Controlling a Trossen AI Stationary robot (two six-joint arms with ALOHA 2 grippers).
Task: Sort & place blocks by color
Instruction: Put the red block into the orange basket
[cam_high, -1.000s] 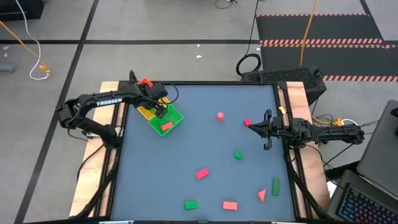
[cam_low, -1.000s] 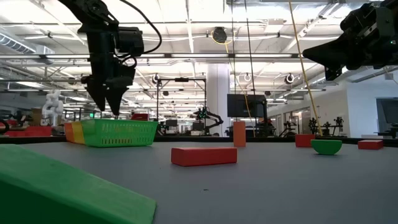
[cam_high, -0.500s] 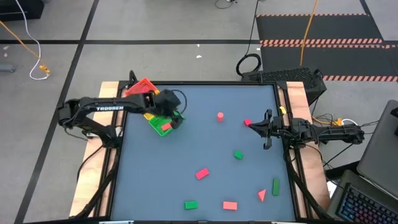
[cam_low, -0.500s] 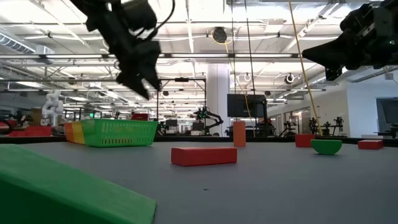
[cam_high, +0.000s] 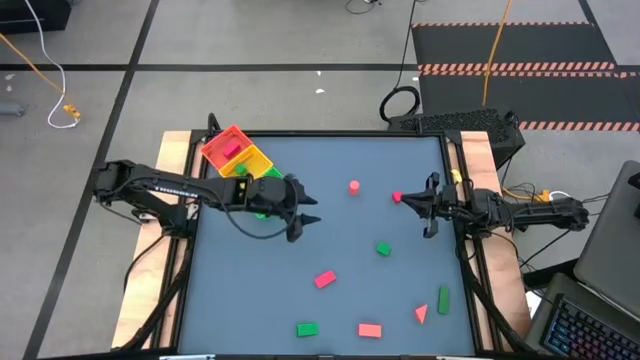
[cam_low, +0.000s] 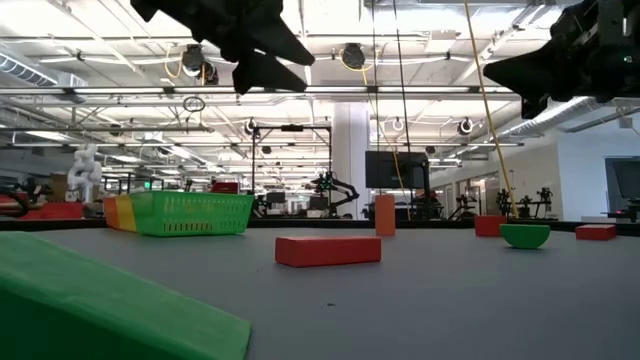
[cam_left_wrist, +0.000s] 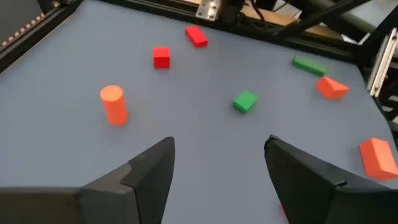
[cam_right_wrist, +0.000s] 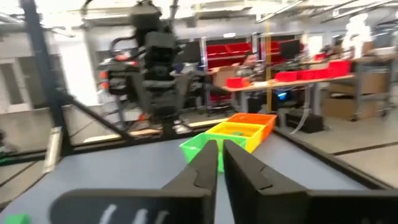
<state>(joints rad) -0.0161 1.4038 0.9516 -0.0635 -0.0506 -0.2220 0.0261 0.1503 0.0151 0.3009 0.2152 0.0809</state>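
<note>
Left gripper (cam_high: 308, 222) swung off tray (cam_high: 236, 155), fingers spread, wrist view shows cylinder (cam_left_wrist: 114, 104), right fingers (cam_right_wrist: 202, 167) pressed together

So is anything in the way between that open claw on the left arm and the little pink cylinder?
Nothing visible. The left claw hangs open above bare table, and the pink cylinder stands alone ahead of it, apart from the other blocks.

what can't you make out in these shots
- Green compartment of the tray: in the high view the left arm covers it, so its contents are hidden.
- Large green block: the low view's edge cuts it off, shape unclear.
- Tray contents in the low view: the mesh wall hides them.
- Right pincer: nothing visibly held, but too small to confirm.
</note>
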